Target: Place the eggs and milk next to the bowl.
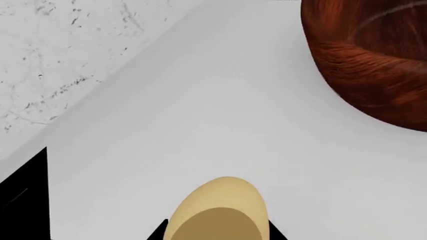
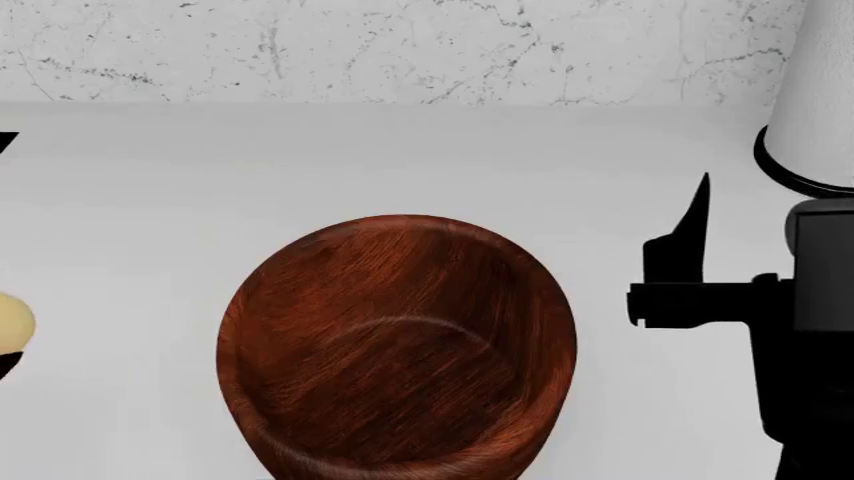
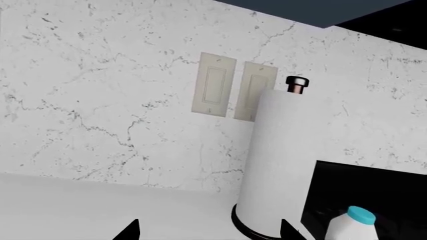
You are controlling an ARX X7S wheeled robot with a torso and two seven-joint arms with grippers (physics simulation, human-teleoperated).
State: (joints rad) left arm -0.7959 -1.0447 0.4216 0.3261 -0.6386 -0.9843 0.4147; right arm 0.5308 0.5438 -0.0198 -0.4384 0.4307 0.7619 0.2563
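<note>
A pale yellow-tan egg (image 1: 220, 210) sits between the two black fingertips of my left gripper (image 1: 217, 235), which is shut on it just over the white counter. In the head view this egg (image 2: 11, 322) shows at the far left edge, apart from and left of the bowl (image 2: 396, 350), a wide reddish-brown wooden one. The same bowl (image 1: 373, 55) fills a corner of the left wrist view. My right gripper (image 2: 699, 205) stands right of the bowl, open (image 3: 208, 232), with nothing in it. The milk (image 3: 352, 225), white with a teal cap, stands right of a paper towel roll.
A tall white paper towel roll (image 3: 280, 160) on a black base ring stands at the back right (image 2: 817, 90). A marble wall (image 2: 400, 50) with two switch plates (image 3: 213, 85) closes the back. A black surface (image 3: 373, 190) lies behind the milk. A dark block (image 1: 23, 200) is near the egg.
</note>
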